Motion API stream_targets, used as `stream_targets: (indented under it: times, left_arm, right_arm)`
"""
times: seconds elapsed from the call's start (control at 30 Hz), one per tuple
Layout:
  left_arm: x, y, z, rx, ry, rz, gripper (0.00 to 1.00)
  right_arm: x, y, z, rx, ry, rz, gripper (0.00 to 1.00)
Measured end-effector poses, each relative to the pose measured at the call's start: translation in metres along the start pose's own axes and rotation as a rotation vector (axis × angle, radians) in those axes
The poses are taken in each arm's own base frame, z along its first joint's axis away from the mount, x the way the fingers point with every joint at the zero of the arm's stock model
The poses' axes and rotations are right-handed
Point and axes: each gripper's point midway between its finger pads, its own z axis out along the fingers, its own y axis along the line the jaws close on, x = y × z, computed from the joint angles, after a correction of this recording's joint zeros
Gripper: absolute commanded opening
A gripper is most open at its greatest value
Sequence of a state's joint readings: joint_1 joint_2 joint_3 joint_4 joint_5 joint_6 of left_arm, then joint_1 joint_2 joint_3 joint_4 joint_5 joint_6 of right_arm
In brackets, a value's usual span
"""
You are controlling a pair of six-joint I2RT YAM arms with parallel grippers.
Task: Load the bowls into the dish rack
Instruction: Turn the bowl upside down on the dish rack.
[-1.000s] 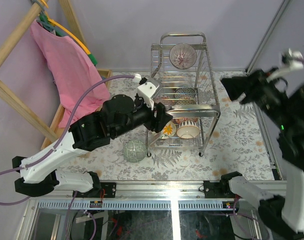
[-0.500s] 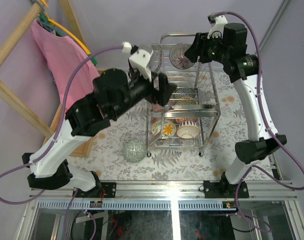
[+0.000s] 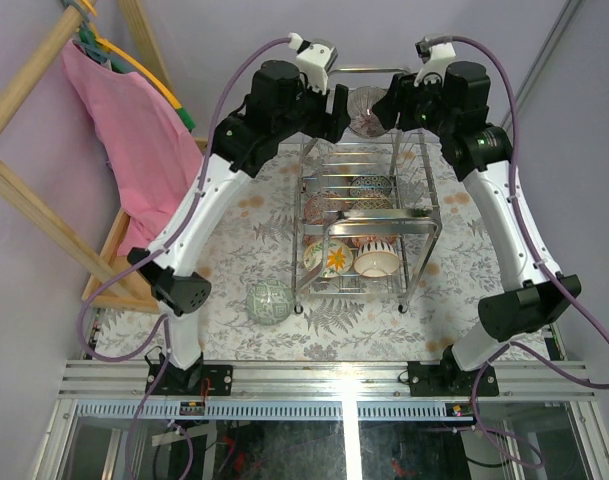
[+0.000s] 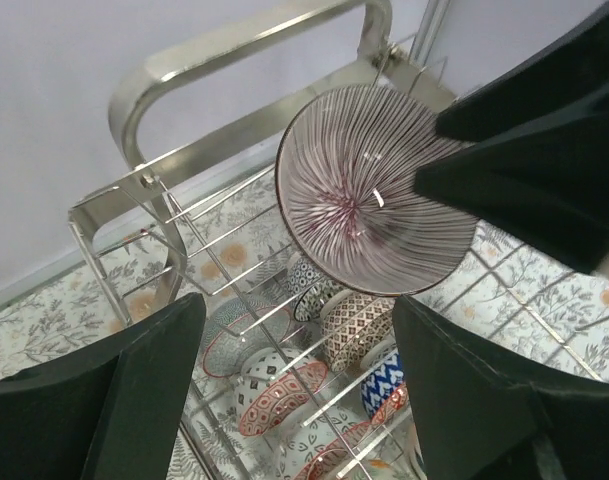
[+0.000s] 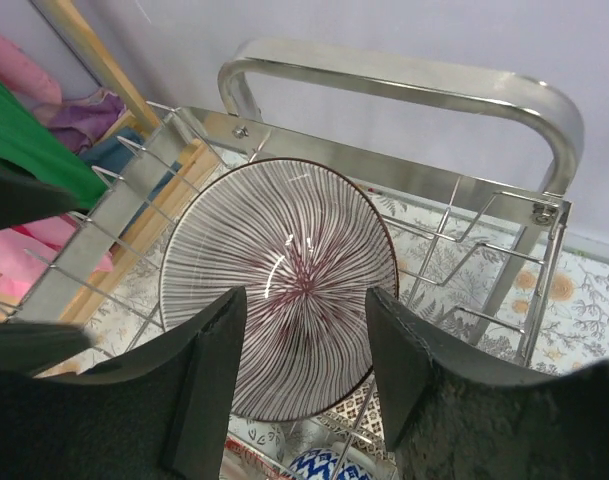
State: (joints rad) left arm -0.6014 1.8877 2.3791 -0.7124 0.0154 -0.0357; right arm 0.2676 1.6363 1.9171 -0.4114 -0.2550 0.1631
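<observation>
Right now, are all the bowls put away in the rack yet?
Nearly. Done: several bowls sit on the dish rack's lower tier, and a striped bowl stands on edge up top. In hand: nothing; the left end effector and right end effector are both open near that striped bowl. Left: one green-grey bowl on the table beside the rack.

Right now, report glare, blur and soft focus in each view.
Top external: sharp and evenly lit, with bright glints on the chrome dish rack. Left wrist: the left fingers are dark and soft up close; the striped bowl is crisp with small highlights. Right wrist: the right fingers are likewise blurred, the chrome glares, the bowl is sharp.
</observation>
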Motion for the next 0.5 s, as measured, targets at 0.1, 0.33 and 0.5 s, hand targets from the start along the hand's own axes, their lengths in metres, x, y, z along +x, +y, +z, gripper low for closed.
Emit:
stream_targets:
  times: [0.1,0.33,0.5]
  left_arm:
    - [0.016,0.006,0.02,0.037,0.037,0.007,0.75]
    - [0.01,0.01,0.039,0.076,0.001,0.016,0.74]
    - [0.0,0.003,0.044,0.113,-0.045,0.008,0.67]
  right_arm:
    - [-0.01,0.003,-0.007,-0.004,-0.036,-0.01,0.53]
    - [-0.008,0.002,-0.003,-0.005,-0.047,-0.015,0.49]
    - [0.003,-0.001,0.0,-0.006,-0.047,-0.01,0.49]
